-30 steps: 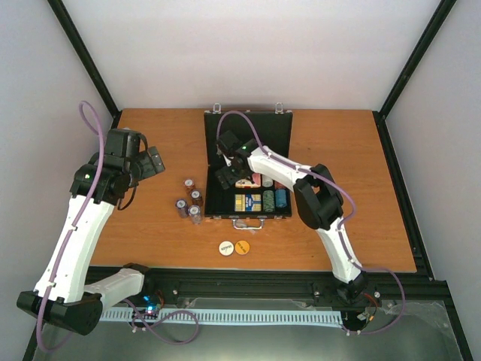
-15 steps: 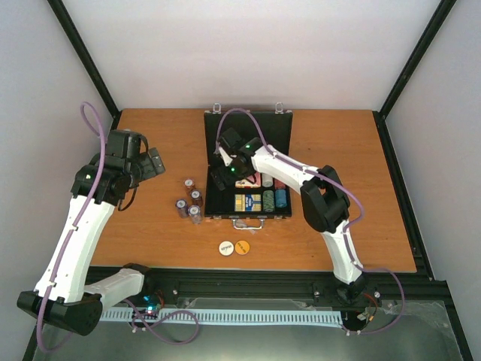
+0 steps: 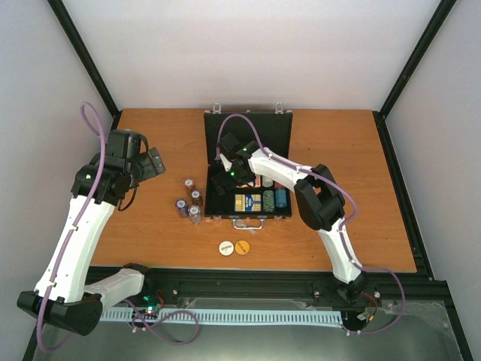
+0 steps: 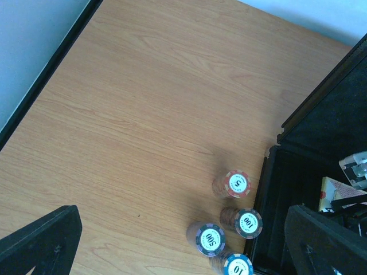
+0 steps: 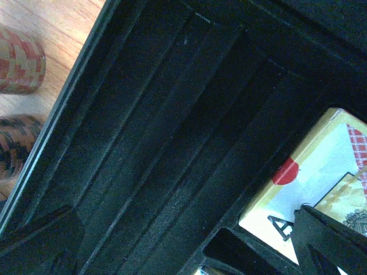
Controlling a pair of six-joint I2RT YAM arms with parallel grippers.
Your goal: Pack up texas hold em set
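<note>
Change is slight: your right gripper (image 3: 223,183), jaws spread, has shifted slightly inside the case (image 3: 270,128). Your left gripper (image 3: 156,162) stays spread, at 10 o'clock of the chip stacks (image 3: 189,200).

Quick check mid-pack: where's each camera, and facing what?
Top external: above and behind the bases, looking down on table, case, chip stacks; left arm and right arm show.
Left wrist: over the table, looking down at stacks beside the case; fingers of the left gripper in the bottom corners.
Right wrist: close over the case, facing empty slots and a deck; fingers of the right gripper likewise.
Shared: case and stacks, all three.
</note>
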